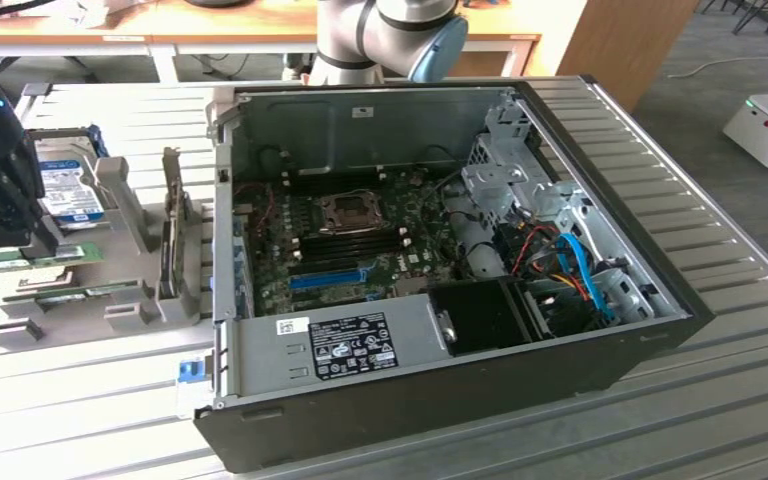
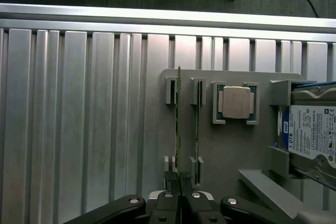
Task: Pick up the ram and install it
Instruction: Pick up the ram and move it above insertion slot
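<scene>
Exterior view first: the end effector (image 1: 4, 232) is a chunky black unit hanging over a grey plastic holder plate (image 1: 131, 215), well apart from the open computer case (image 1: 598, 370). Right under its tips is the ram (image 1: 40, 254), a thin green strip held on edge above the holder. A second memory stick (image 1: 84, 293) lies just beside it, and a hard drive (image 1: 67, 185) with a blue label is propped up close by. The case is dark sheet metal with a green motherboard (image 1: 357, 235) inside. Everything sits on a ribbed aluminium counter (image 1: 704, 400).

Wrist view: the end effector (image 2: 179, 181) is pretty much closed, with its black ribbed pads (image 2: 172, 182) pinching the near end of the ram (image 2: 178, 119). Seen edge-on, the ram is a skinny green line running straight away from the tips, lined up with the grey slotted brackets at both ends. The second memory stick (image 2: 198, 124) runs parallel just beside it. Past that there's a square CPU (image 2: 235, 102) with a dull metal lid in its own recess, then the hard drive (image 2: 310, 135), silver and boxy.
</scene>
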You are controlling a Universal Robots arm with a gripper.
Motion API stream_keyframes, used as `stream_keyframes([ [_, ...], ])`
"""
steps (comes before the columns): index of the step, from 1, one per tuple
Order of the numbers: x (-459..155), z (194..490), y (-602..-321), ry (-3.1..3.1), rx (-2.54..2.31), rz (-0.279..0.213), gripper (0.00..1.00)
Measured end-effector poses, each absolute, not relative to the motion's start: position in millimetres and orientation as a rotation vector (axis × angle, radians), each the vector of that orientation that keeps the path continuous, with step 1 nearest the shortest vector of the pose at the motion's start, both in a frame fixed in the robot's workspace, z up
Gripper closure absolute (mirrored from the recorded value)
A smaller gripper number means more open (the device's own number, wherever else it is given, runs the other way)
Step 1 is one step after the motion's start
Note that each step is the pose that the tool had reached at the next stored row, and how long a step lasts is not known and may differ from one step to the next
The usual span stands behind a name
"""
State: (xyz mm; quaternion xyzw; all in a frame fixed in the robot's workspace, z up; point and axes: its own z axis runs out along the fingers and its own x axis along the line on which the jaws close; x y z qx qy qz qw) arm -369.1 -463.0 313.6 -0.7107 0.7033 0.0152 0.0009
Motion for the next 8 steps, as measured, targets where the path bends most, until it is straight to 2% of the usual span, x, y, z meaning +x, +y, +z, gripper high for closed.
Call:
stream_keyframes([
  [8, -369, 325, -463, 2.208, -2.232, 0.048, 0.88],
])
